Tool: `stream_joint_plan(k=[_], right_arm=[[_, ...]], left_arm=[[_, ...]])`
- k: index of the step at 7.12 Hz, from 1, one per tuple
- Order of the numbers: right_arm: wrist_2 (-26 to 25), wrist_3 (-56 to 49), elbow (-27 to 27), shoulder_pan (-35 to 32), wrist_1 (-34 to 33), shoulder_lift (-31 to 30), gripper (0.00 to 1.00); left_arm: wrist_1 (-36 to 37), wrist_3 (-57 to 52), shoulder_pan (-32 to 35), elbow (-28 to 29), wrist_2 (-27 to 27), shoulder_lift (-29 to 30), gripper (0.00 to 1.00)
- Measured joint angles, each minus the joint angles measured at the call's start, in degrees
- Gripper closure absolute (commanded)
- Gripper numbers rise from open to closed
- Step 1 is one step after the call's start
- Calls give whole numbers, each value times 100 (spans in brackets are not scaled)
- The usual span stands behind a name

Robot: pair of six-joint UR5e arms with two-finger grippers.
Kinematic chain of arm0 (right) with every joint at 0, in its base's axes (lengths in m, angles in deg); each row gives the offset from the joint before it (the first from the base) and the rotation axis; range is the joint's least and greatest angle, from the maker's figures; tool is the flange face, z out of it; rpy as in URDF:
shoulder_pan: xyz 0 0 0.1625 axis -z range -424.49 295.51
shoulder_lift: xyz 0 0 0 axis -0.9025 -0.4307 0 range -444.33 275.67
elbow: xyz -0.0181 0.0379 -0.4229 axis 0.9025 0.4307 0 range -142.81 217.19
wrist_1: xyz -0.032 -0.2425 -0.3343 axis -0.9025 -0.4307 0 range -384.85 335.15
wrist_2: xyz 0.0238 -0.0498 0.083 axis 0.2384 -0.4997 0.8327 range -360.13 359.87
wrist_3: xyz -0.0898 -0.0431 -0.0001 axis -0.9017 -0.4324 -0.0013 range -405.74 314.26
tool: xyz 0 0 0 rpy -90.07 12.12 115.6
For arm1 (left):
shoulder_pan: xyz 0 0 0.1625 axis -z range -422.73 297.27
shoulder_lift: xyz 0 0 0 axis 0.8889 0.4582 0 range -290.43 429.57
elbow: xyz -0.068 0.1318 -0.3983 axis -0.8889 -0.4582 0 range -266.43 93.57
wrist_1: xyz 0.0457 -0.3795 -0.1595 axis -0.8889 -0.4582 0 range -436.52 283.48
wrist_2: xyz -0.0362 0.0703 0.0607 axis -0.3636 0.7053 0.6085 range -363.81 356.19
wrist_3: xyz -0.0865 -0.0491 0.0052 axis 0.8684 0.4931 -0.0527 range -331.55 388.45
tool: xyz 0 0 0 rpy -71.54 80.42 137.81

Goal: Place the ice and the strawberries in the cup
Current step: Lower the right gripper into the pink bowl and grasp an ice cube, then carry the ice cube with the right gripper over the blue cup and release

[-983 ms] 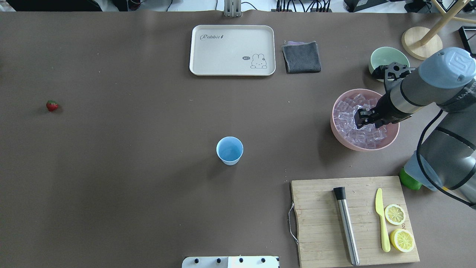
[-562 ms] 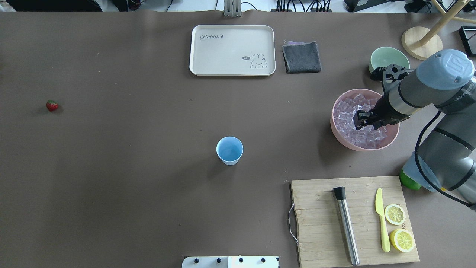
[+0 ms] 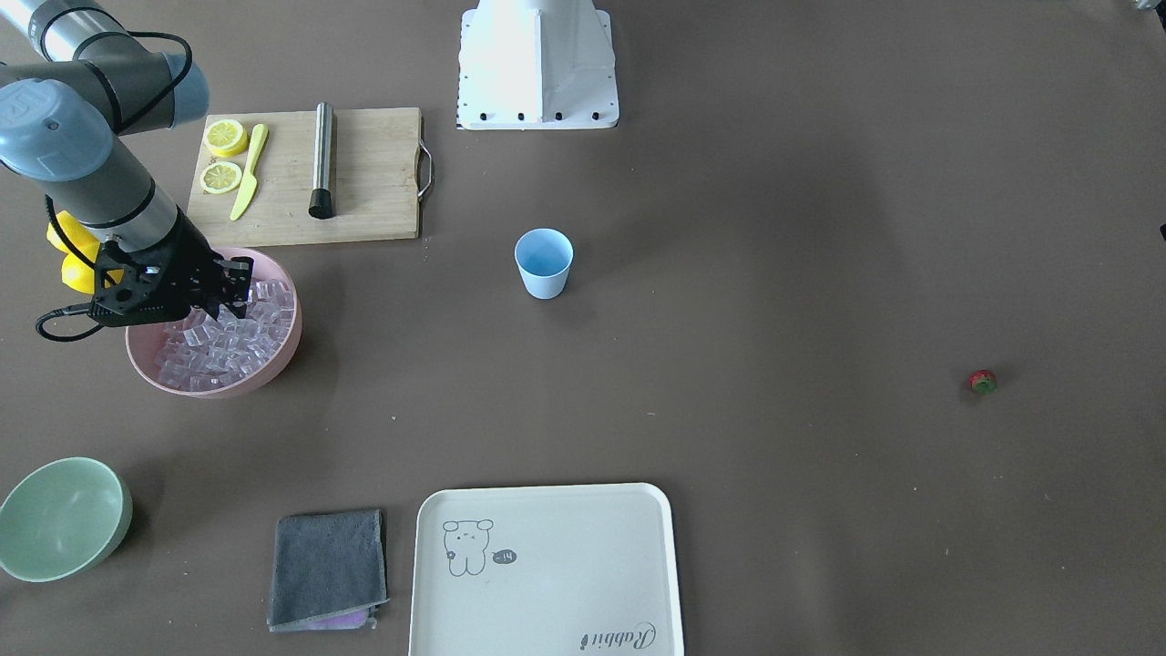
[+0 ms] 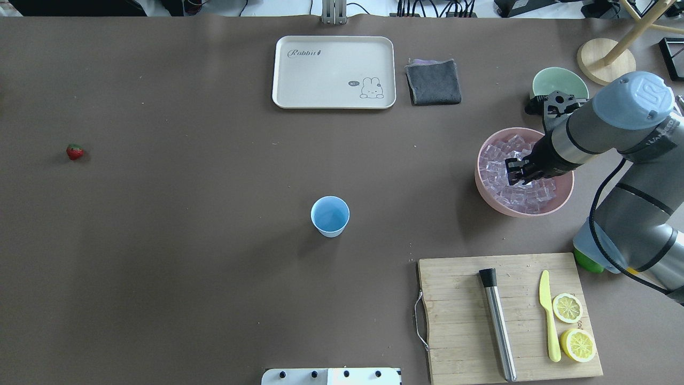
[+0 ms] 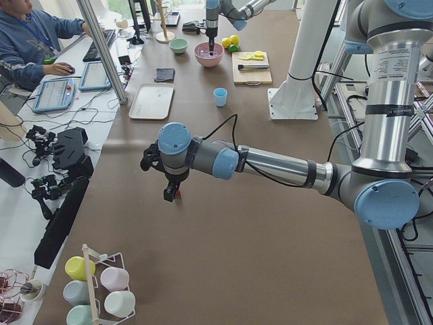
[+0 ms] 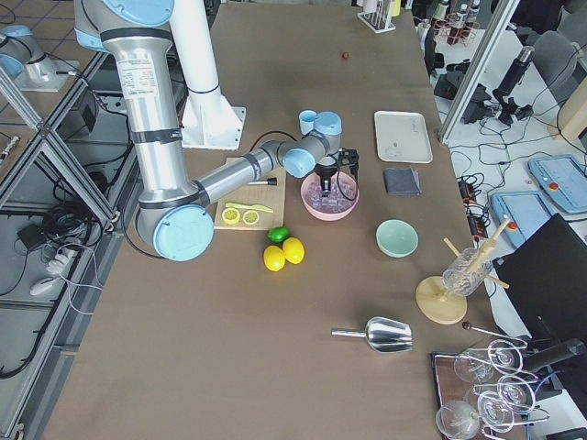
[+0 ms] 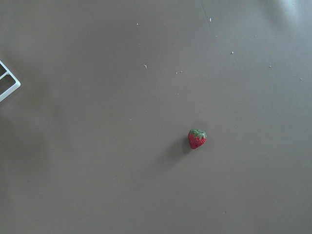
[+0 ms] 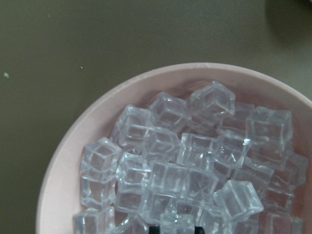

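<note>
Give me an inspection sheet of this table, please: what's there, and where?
Surface: brown table, a few crumbs.
Job's things: blue cup upright, empty; strawberry lying alone, far from it; ice heaped in pink bowl.
Clutter: tray, grey cloth, green bowl, cutting board with lemon halves, knife, metal rod.
Claws: right claw down among the ice, grip unclear; left claw hangs over the strawberry, grip unclear.
Cables: black cable looping at the right wrist.
Surroundings: seated person at a desk.
</note>
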Motion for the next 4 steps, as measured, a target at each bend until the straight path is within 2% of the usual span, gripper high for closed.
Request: stream_joint_plan(k=[2, 4], right_arm=[[32, 166, -296, -44, -372, 208, 100], [-22, 967, -363, 101, -967, 971, 100]], left_arm=[[0, 0, -6, 3, 0, -8, 2], [0, 0, -8, 8, 0, -16, 2]])
